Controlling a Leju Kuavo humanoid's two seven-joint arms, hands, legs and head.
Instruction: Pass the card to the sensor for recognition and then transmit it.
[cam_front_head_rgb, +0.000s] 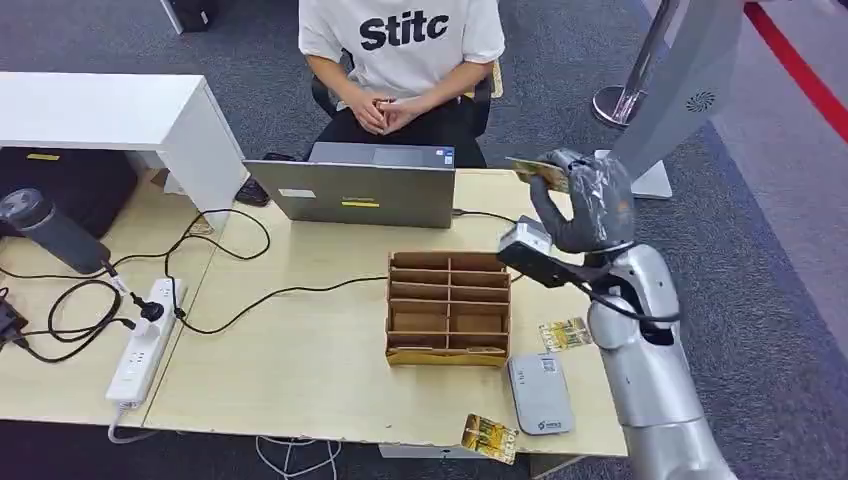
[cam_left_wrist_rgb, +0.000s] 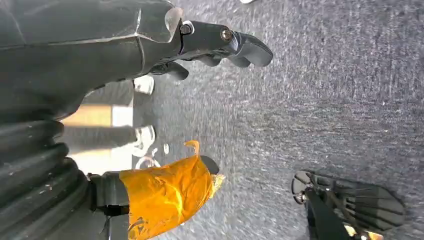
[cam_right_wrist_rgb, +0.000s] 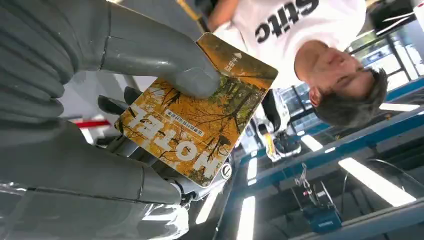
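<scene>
Card (cam_right_wrist_rgb: 197, 132), orange with a tree print, is pinched between thumb and fingers of the right hand (cam_front_head_rgb: 590, 210), raised above the table's (cam_front_head_rgb: 300, 370) far right corner toward the seated person (cam_front_head_rgb: 400, 60), likely for handover; the sensor (cam_front_head_rgb: 540, 392) lies near the front edge; the wooden organiser (cam_front_head_rgb: 447, 308) looks empty; left hand (cam_left_wrist_rgb: 220, 45) hangs over carpet, fingers loosely apart, holding nothing.

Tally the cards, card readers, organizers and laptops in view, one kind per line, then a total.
Cards: 3 (one held in the right hand at, one on the table, one at the table edge)
Card reader: 1
Wooden organizer: 1
Laptop: 1
Total: 6
</scene>
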